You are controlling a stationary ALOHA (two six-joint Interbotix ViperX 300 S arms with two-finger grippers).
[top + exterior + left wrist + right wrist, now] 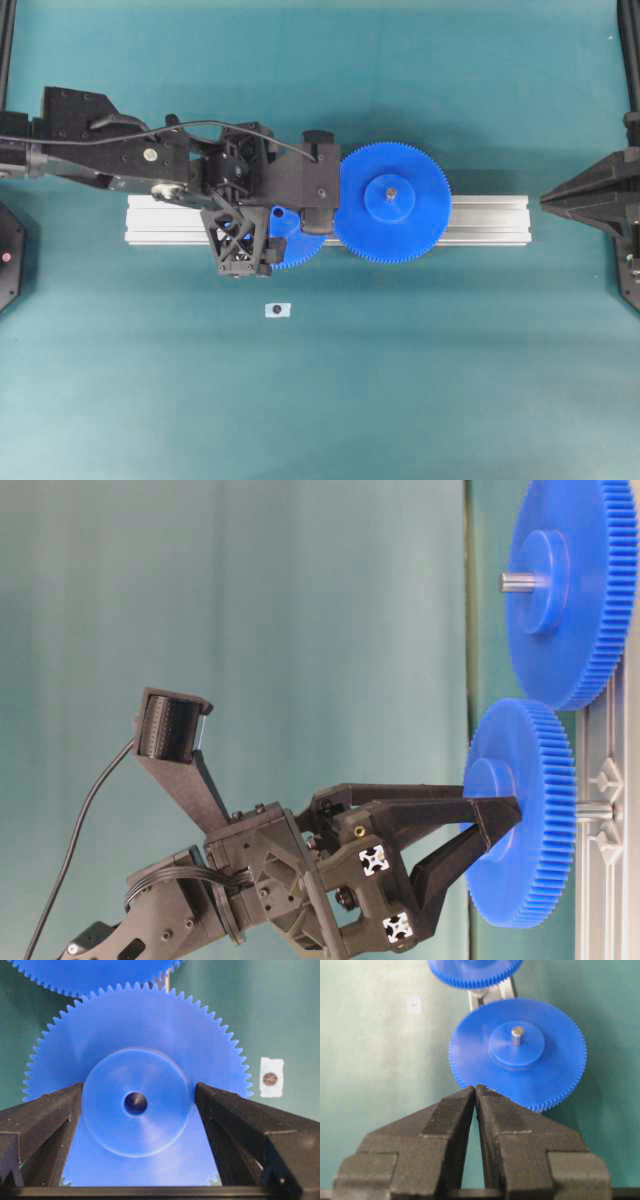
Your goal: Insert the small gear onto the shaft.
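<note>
While the toothed plastic small gear is not yet seated, left jaws grip its hub; right jaws closed

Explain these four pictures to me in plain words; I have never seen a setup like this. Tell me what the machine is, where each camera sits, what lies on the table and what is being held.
This is a two-armed robot at a green table. One picture looks straight down, one looks from table height and appears turned sideways, and one camera rides on each wrist. On the table lies a silver rail carrying a large blue gear on its own pin. Beside it the small gear is held up off the rail, teeth not yet meeting the large one. The left gripper has its fingers on either side of the small gear's hub, gripping it. The right gripper is shut and empty, back from the gears. A tiny white tag lies nearby.
</note>
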